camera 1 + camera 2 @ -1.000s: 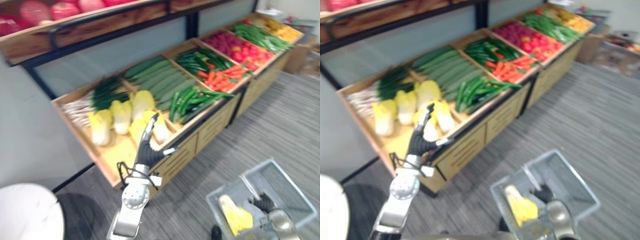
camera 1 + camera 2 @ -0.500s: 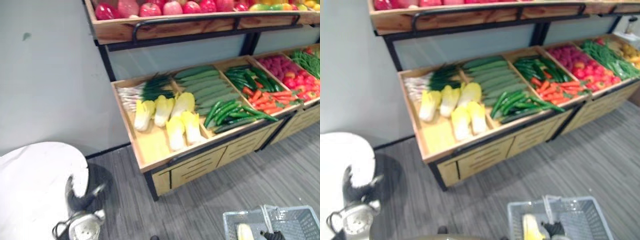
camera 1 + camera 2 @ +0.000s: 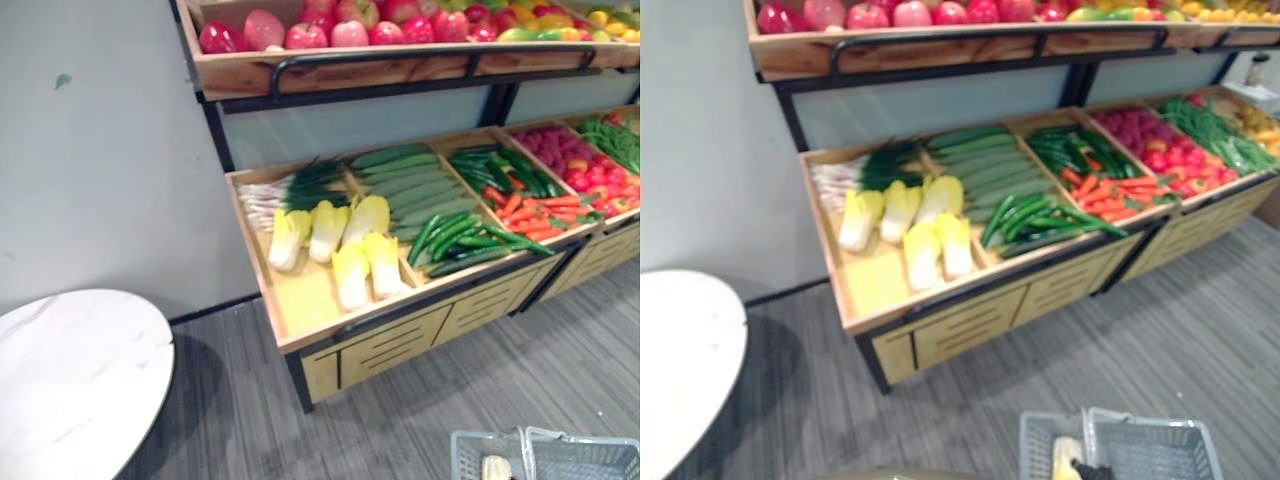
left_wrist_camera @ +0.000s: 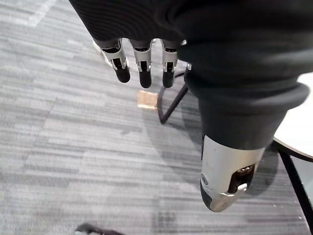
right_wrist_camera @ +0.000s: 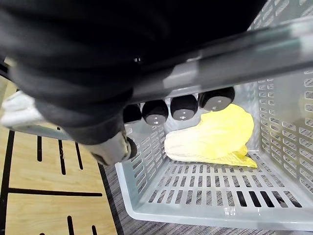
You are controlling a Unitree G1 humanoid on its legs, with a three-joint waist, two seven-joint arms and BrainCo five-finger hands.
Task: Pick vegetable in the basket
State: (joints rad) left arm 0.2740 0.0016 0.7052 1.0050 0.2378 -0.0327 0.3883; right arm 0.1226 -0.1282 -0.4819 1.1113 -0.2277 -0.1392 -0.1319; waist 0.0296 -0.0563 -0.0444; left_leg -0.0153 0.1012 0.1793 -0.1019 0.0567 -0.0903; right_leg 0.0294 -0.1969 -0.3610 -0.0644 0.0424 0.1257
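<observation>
A grey plastic basket (image 3: 1140, 447) hangs low at the front right, above the carpet. One yellow-white cabbage (image 5: 215, 134) lies on its mesh bottom and also peeks out as a pale cabbage (image 3: 496, 467). My right hand (image 5: 183, 107) is shut round the basket's grey handle (image 5: 234, 54). My left hand (image 4: 142, 63) hangs over the grey floor with straight fingers and holds nothing. Several more yellow cabbages (image 3: 340, 240) lie in the leftmost wooden crate of the stand.
The wooden stand (image 3: 400, 335) runs from centre to right, holding scallions (image 3: 290, 185), cucumbers (image 3: 400, 180), green peppers (image 3: 455, 230) and carrots (image 3: 525, 205). Apples (image 3: 330, 30) fill the upper shelf. A white round table (image 3: 70, 370) stands at the left.
The camera has swung and risen, so the stand now sits level in view. My left arm dropped from by the cabbages and left the eye views. The basket stays in my right hand.
</observation>
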